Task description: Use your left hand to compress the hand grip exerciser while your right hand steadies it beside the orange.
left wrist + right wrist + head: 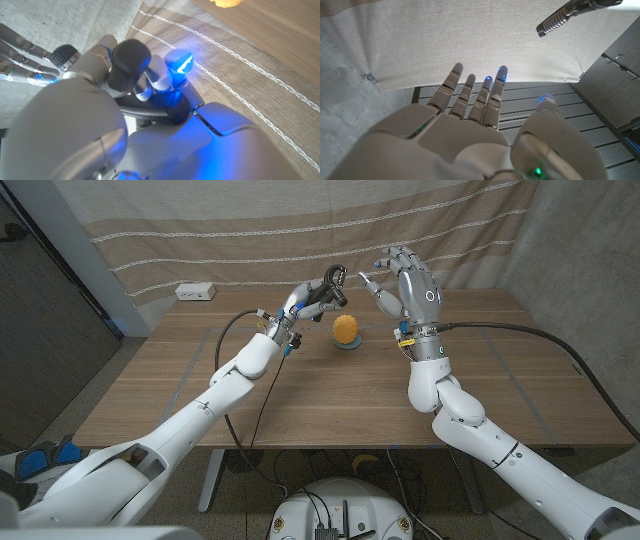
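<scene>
1. While the left hand (313,298) holds the hand grip exerciser (334,282) raised above the far middle of the wooden table (330,395), its fingers (131,59) are wrapped round a dark handle, as the left wrist view shows at close range (how far the handles are squeezed together cannot be told).
2. Raised just beside it, the right hand (403,280) stands with its fingers (485,95) half curled, holding nothing; the fingertips come near the exerciser in the head view, but contact cannot be made out, so the steadying seems not yet in place.
3. Judged from this, the pickup is done and the exerciser is up near the orange; the right hand's support and the full squeeze look to be what is left.
4. Seen from the right wrist view, one ribbed grey handle (555,21) juts free against the curtain; the tool's dark metal spring end shows above the left hand in the head view.
5. Below and just in front of both hands, the orange (345,330) sits on a small blue-grey dish (347,345) on the table.
</scene>
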Controlling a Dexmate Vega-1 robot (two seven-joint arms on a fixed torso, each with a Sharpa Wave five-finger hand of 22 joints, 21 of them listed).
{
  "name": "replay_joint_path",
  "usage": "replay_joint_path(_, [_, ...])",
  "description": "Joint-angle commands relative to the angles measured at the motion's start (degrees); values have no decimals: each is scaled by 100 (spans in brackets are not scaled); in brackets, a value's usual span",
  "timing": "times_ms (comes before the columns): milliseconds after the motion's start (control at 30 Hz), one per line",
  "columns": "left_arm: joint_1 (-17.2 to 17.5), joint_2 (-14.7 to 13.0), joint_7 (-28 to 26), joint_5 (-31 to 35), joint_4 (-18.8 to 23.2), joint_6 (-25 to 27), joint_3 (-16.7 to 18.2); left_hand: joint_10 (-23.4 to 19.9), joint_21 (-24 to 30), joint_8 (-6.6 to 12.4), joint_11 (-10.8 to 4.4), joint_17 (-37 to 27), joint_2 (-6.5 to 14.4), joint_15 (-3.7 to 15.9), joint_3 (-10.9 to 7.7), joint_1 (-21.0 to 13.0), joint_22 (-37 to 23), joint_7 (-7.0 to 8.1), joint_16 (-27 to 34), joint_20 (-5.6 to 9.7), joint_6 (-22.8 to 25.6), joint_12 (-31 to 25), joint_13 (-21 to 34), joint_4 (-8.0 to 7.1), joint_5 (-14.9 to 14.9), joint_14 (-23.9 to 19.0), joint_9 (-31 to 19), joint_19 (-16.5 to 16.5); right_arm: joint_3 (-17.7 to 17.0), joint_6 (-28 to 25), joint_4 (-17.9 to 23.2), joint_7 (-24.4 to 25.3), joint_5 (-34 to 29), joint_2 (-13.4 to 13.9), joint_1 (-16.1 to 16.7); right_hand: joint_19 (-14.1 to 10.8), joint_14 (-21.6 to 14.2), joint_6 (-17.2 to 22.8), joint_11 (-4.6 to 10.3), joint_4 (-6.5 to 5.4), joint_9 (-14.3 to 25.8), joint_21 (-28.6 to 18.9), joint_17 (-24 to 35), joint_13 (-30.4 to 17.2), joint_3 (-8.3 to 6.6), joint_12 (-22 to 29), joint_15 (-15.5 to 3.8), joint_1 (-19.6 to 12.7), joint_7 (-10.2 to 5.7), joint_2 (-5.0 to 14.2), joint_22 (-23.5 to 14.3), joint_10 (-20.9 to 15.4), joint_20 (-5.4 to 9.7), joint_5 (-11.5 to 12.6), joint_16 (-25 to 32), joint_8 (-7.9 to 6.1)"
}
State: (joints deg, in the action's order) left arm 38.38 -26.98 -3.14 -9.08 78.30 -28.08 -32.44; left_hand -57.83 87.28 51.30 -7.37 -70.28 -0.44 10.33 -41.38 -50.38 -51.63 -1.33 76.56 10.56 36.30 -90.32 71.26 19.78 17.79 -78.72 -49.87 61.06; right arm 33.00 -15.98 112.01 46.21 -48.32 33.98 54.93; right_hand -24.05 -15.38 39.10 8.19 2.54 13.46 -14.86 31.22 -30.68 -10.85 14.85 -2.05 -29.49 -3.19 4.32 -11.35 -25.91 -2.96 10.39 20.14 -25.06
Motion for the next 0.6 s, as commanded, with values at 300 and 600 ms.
replay_joint_path(300, [-154, 197, 2166, -2507, -322, 734, 222, -147, -113, 43, -114, -4, 1122, 160, -2398, -132, 28, 31, 118, 179, -91, -19, 24, -1882, 74, -63, 71, 6, -320, 584, -346, -161, 1323, -133, -26, -29, -24, -127, -127, 96, 48, -39, 22, -44, -1, -58, -705, 9, 36, 51, -8, 90, -20, 31, 35, 9])
replay_joint_path(600, [-289, 322, 3032, -3278, -686, 1098, 332, -111, -118, 71, -114, -4, 1138, 160, -2332, -92, 8, 43, 161, 179, -146, -19, 23, -1886, 99, -42, 74, 7, -730, 1323, -646, -857, 2945, -173, -5, -5, -36, -707, -345, 110, 29, -34, 56, 7, 33, -176, -523, 197, 205, 86, -20, 285, -100, 41, 49, 285])
